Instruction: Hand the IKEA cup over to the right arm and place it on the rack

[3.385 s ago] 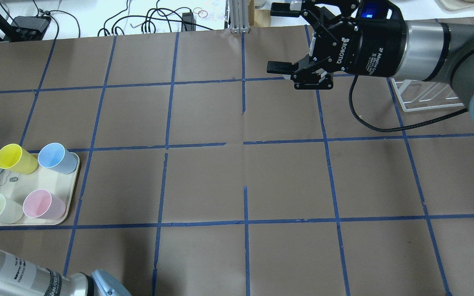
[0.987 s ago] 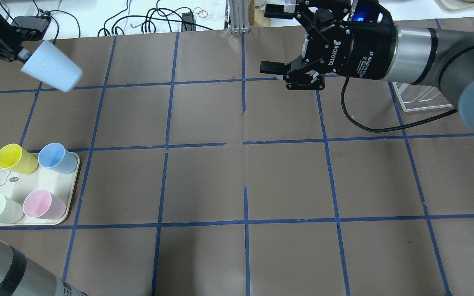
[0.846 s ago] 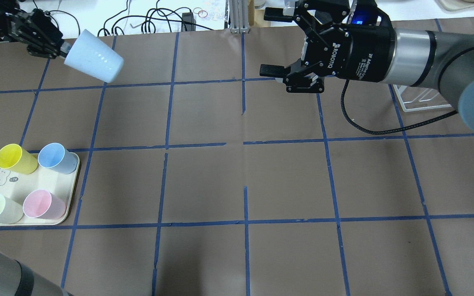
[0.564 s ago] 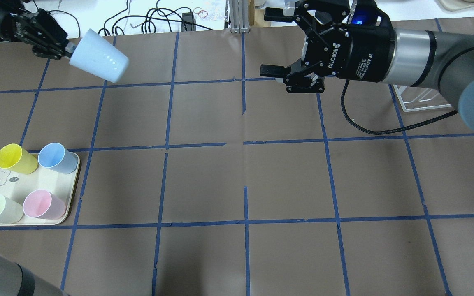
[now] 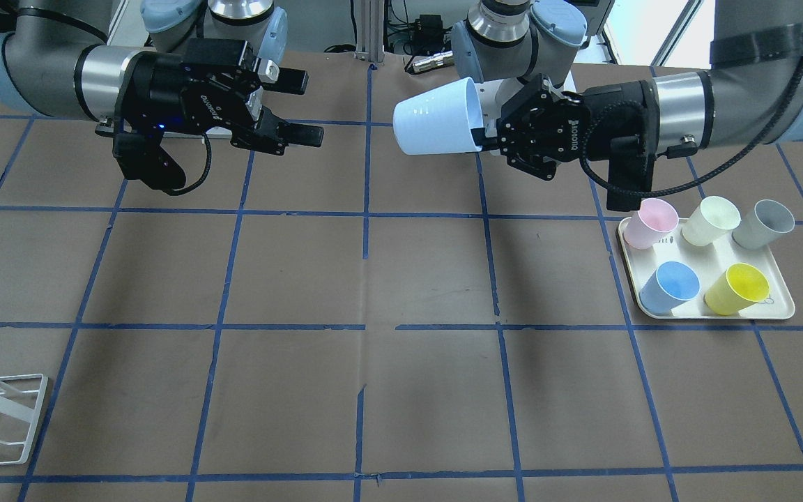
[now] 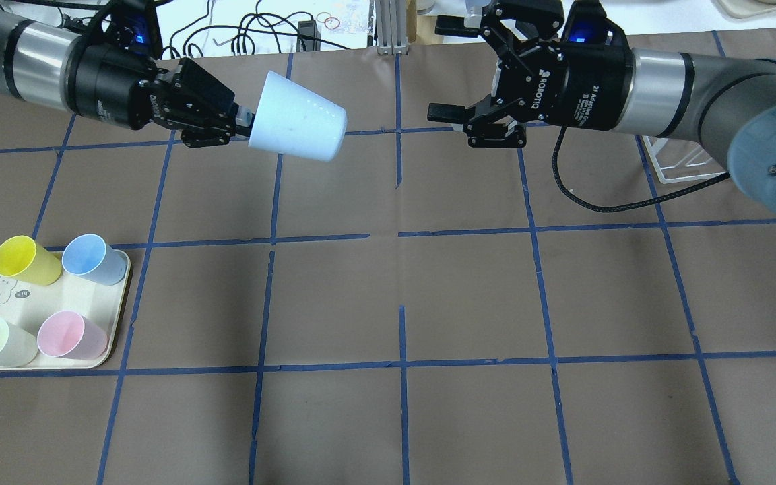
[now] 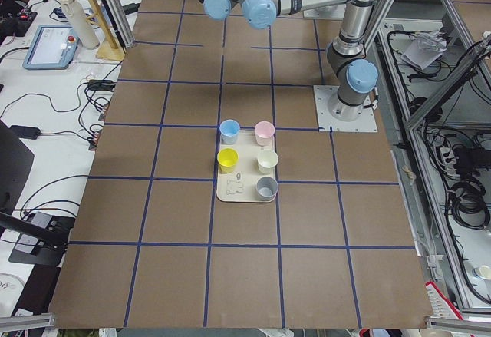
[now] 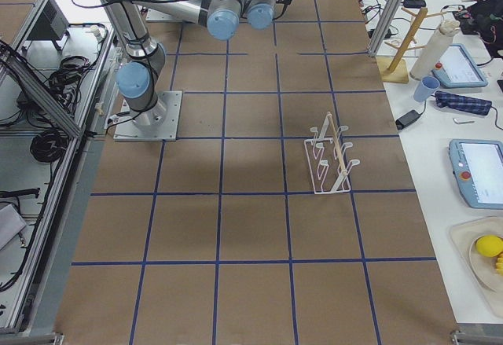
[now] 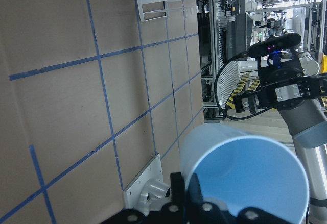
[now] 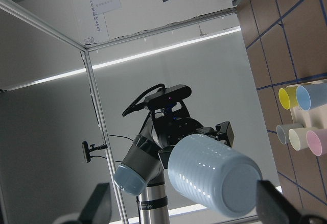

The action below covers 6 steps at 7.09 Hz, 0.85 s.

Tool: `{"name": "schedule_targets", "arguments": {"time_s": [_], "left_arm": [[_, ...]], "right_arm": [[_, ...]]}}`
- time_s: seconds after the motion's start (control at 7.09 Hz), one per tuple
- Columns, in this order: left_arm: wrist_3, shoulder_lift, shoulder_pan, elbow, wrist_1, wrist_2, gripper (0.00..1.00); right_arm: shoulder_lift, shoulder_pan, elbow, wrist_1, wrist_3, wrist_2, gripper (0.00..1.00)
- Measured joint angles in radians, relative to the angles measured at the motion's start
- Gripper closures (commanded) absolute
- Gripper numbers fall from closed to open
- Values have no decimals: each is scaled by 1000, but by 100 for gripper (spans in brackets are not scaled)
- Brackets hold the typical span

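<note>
- Carried inward from the far-left corner a moment ago, now just short of the table's midline: IKEA cup (image 6: 300,121) in the left gripper (image 6: 245,122), pinched shut on its rim.
- Held aloft on its side, base towards the right gripper (image 6: 447,67), apart from it.
- Spread wide as before, gripping nothing.
- Nearby, tray (image 6: 24,306) of pastel cups.
- Farther right, rack (image 8: 336,152), partly behind the right arm.

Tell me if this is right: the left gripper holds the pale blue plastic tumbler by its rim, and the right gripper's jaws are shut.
Wrong on one point: the jaws of the right gripper are wide open, not shut, as the overhead exterior view shows. The left gripper does hold the pale blue plastic tumbler by its rim.
</note>
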Motion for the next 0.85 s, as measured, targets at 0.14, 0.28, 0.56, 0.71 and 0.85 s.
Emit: {"name": "schedule_targets", "arguments": {"time_s": [0.14,0.28,0.56,0.71,0.85], "left_arm": [[2,8,-41,-23,39,-60,100],[3,12,-74,-35,66,-121,100],[7,26,-104,-62,95,-195,100],[9,40,-108,-92,116,-220,100],[9,56,-109,-127,142,-243,100]], "right_arm": [[4,1,3,3,-4,5,0],[6,1,8,9,-5,8,0],[4,0,9,37,5,9,0],[-3,-2,7,82,7,8,0],[-14,-1,6,117,6,5,0]]}}
